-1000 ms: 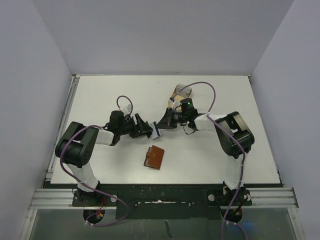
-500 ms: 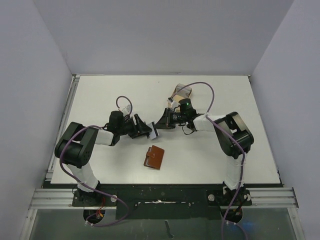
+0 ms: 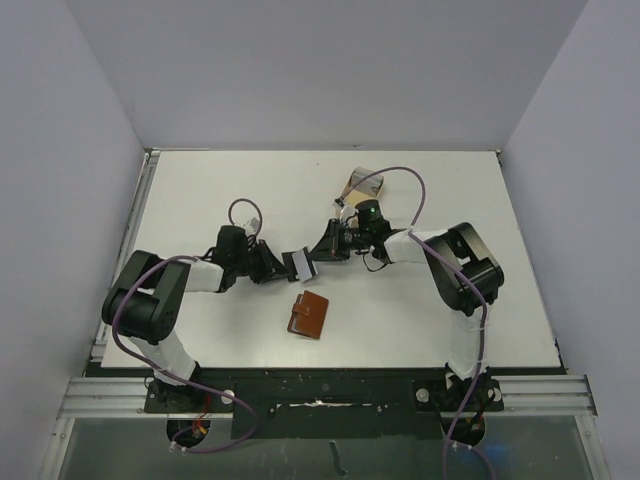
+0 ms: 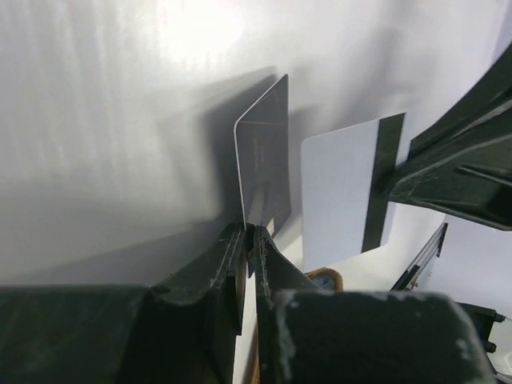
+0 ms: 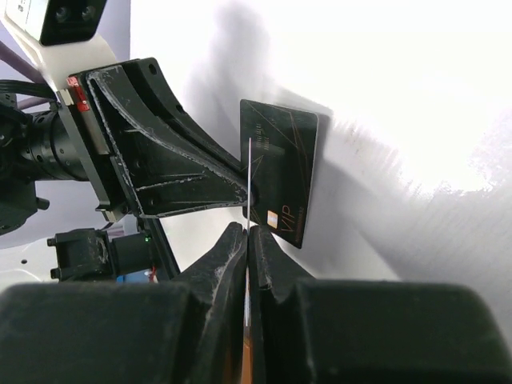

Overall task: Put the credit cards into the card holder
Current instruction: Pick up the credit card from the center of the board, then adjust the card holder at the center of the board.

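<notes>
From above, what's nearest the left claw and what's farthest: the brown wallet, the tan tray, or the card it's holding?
From the left gripper:
1. Card, pinched in its own fingers.
2. Wallet, just toward the arm bases.
3. Tan tray, far back on the right.

Cards [image 3: 298, 264] seemingly behind card holder [image 3: 308, 315]

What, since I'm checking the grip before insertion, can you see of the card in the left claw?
The card is a thin, plastic-looking rectangle with rounded corners. One face looks grey with faint print; the same face, in the right wrist view, is dark with fine gold lines, a small chip and "VIP". The left claw is shut on one edge, so it juts straight out over the table. It sits close beside the striped card in the right claw; contact cannot be told.
</notes>
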